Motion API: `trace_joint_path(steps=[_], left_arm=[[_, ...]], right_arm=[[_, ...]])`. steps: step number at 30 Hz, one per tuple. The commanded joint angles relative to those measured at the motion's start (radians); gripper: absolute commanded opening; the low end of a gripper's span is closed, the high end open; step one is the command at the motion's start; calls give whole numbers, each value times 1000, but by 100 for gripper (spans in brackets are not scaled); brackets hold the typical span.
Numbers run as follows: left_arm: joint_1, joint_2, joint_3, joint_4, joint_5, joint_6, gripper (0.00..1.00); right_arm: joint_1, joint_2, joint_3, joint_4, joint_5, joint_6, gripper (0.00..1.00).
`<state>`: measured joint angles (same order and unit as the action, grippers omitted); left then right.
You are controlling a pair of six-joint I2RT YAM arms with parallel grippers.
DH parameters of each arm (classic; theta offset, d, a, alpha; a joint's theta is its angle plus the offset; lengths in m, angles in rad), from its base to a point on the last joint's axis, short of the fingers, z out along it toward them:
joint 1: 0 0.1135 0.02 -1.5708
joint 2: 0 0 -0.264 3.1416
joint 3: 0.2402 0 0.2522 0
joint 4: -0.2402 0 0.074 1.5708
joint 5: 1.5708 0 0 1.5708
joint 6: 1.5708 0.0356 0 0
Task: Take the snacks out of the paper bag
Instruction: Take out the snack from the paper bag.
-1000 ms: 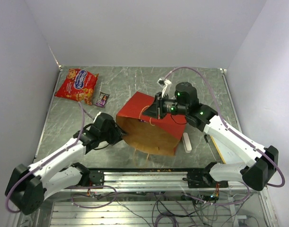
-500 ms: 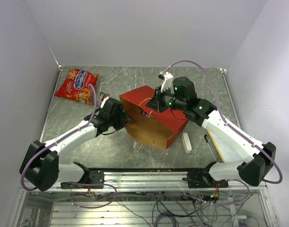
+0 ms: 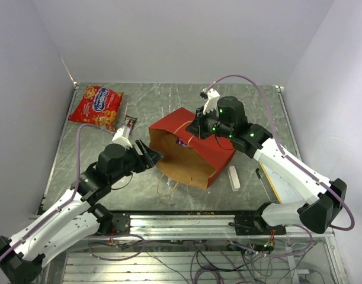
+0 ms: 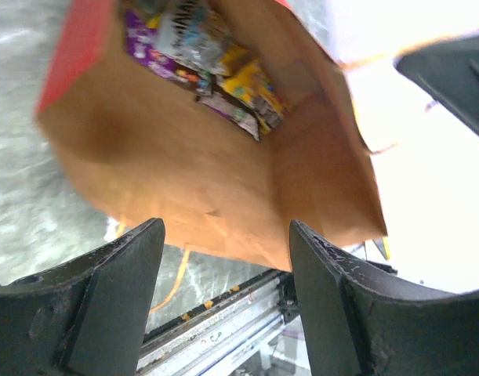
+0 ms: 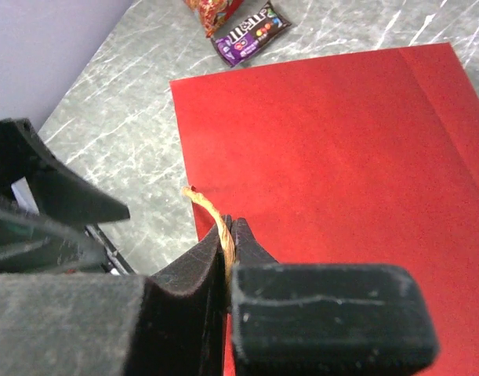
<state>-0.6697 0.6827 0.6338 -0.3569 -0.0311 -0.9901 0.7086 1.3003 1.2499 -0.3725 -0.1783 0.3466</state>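
The paper bag (image 3: pixel 195 151) lies on its side, red outside, with its brown mouth facing near-left. My right gripper (image 5: pixel 230 235) is shut on its tan loop handle (image 5: pixel 210 210) above the red side (image 5: pixel 341 149). My left gripper (image 3: pixel 152 152) is open and empty just outside the mouth, with its fingers (image 4: pixel 114 298) above and left of the lower lip. Deep inside the bag (image 4: pixel 184 157) lie purple packs (image 4: pixel 149 55) and a yellow pack (image 4: pixel 251 82). A red-orange chip bag (image 3: pixel 98 106) and a dark purple candy pack (image 3: pixel 128 123) lie on the table at far left.
A white oblong eraser (image 3: pixel 234 177) lies right of the bag. A marker (image 3: pixel 261 175) and a small whiteboard (image 3: pixel 274 188) are under the right arm. The bag's second handle (image 3: pixel 166 184) trails toward the metal rail at the near edge. Walls close in on the left, back and right.
My right gripper shifted the handle and the bag's mouth turned and rose. My left gripper moved up to the mouth, then its arm swung in toward the near side.
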Motion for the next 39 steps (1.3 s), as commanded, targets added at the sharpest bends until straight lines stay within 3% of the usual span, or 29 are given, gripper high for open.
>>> trace_joint_path(steps=[1,7,9,12,18,24,31,39], left_arm=[[-125,54,-34,255,-28,117,73],[-329,296,-124,617,-229,-88,62],[-351,409,-132,739,-257,-172,56],[-365,558,-90,828,-275,-206,39],[-392,829,-40,1043,-349,-358,31],[-419,963,141,752,-505,-501,32],[-437,1089,320,455,-584,-703,42],[-425,1139,376,289,-690,-839,50]], right_arm=[[0,10,64,-6,62,-34,0],[-4,41,123,-9,66,-8,0],[-4,46,135,-11,63,-5,0],[-4,44,137,-17,73,-4,0],[-3,40,152,-37,98,-7,0],[-6,38,179,-63,120,-6,0],[-4,46,214,-96,115,-13,0],[-4,41,232,-124,102,-27,0]])
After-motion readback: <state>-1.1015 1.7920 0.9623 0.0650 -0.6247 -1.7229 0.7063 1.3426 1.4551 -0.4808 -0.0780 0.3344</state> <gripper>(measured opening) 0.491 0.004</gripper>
